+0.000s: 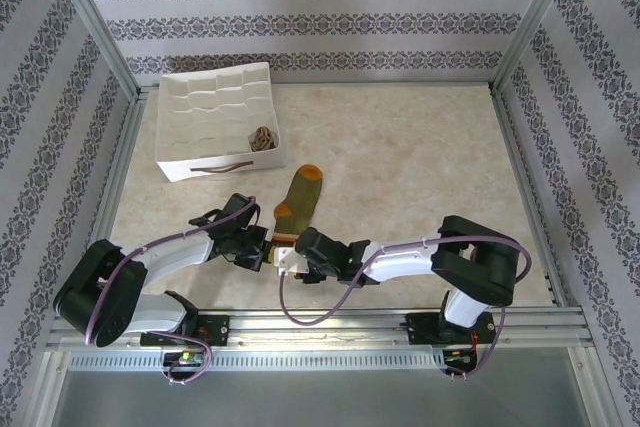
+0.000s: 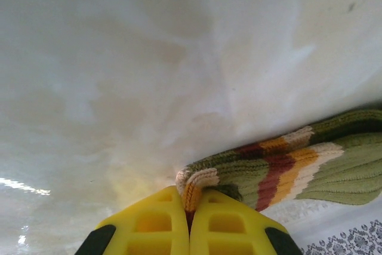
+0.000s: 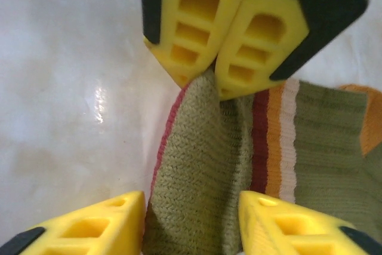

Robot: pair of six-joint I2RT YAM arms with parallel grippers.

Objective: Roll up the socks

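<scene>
From above, the rail (image 1: 330,325) carrying both arm bases lies nearest, at the near edge of the table (image 1: 420,167). Just beyond it the left gripper (image 1: 262,247) and the right gripper (image 1: 290,255) meet, tips close together, at the near end of the olive sock (image 1: 298,202). The olive sock lies flat, its orange toe pointing to the far side. At far left stands the white divided tray (image 1: 215,162), with the argyle sock (image 1: 263,138) bundled in its near right compartment.

In the left wrist view, the left gripper (image 2: 190,198) has its yellow fingers pressed together, pinching the folded edge of the striped cuff. The olive sock (image 2: 286,168) stretches away to the right over the pale table (image 2: 149,58).

In the right wrist view, the right gripper (image 3: 191,201) stands wide apart, one finger on each side of the olive sock (image 3: 310,147), gripping nothing. Beyond it the left gripper (image 3: 209,76) clamps the raised ridge of cuff fabric, which rises off the table toward those fingers.
</scene>
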